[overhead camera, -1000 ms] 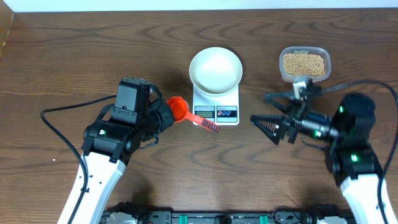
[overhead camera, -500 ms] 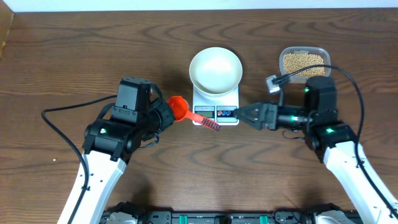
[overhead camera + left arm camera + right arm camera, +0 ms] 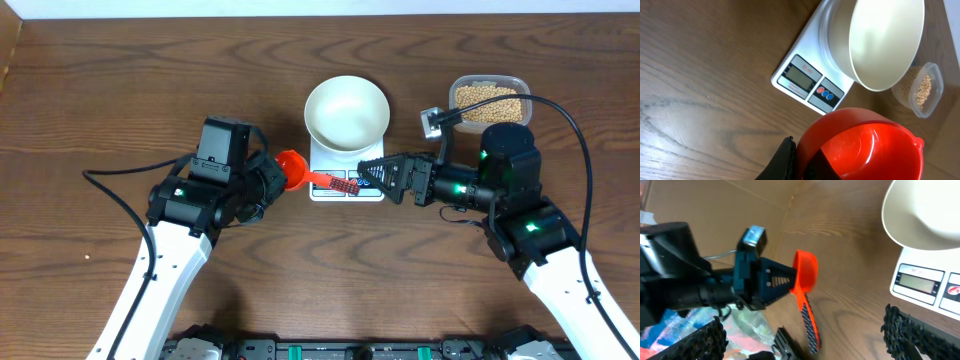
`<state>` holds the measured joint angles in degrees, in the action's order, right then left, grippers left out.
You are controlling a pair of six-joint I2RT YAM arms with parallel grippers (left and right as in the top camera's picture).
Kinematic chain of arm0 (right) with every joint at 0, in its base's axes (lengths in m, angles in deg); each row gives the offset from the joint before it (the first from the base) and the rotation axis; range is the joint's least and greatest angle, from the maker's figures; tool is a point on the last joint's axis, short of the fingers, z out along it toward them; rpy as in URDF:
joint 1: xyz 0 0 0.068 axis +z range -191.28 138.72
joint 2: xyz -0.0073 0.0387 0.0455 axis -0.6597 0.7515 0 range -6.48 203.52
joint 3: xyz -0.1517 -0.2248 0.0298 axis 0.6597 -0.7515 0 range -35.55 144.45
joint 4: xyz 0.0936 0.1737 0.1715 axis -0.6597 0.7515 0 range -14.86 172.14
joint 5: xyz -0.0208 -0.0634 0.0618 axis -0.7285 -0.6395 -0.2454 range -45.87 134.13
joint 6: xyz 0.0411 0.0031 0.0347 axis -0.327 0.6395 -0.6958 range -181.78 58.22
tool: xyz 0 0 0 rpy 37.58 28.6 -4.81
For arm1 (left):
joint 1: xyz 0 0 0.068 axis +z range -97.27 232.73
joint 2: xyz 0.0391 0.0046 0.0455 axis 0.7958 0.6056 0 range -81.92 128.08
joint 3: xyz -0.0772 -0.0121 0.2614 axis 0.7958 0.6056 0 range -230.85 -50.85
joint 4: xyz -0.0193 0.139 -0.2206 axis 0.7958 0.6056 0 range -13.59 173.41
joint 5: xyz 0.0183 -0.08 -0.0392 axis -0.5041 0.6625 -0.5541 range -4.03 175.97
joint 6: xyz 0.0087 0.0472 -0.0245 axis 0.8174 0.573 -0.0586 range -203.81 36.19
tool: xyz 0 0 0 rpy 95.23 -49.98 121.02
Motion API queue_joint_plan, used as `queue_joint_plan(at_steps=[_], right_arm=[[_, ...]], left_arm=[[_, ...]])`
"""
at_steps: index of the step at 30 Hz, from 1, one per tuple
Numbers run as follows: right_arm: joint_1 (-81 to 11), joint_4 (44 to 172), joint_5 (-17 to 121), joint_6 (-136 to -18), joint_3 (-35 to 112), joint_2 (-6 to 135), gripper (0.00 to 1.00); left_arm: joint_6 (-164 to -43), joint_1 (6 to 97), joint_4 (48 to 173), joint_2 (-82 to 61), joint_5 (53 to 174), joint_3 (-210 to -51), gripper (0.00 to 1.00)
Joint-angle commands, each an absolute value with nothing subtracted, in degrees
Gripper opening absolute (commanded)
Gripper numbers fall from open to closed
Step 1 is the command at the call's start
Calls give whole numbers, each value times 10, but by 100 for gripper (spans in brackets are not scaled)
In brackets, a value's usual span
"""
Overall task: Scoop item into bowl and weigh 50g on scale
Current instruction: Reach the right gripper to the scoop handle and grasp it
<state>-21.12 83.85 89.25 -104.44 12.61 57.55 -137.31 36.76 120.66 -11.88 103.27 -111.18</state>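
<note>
My left gripper (image 3: 275, 178) is shut on the cup rim of a red scoop (image 3: 292, 170), with one finger outside the rim and one inside. The scoop's handle (image 3: 335, 183) points right, across the front of the white scale (image 3: 322, 160). My right gripper (image 3: 366, 178) is open, and in the right wrist view its fingers (image 3: 910, 335) stand wide on either side of the handle's end (image 3: 811, 325). The empty white bowl (image 3: 347, 112) sits on the scale. The tan beans (image 3: 488, 102) lie in a clear tub at the back right. The scale's display (image 3: 800, 77) shows in the left wrist view.
The clear tub (image 3: 520, 85) stands just behind my right arm's wrist camera (image 3: 433, 122). A black cable (image 3: 110, 190) loops left of my left arm. Bare wooden table lies in front of the scale.
My right arm has swung left from near the tub to the scoop's handle, jaws still open. My left gripper has shifted the scoop slightly up and right.
</note>
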Motion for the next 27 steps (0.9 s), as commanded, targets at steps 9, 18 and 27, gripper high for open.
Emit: queue_joint_plan(at_steps=[9,18,27], right_arm=[[-161,849,882,-1057,127,620,69],[-127,819,877,-1056,127,634,33],[-121,834,877,-1057,127,635,22]], left_arm=[[-1433,365,1205,-119,1097,-1113,7],[-1433,321,1209,-119,1097,-1113,7],[-1433,319,1208,-119,1093,-1113,7]])
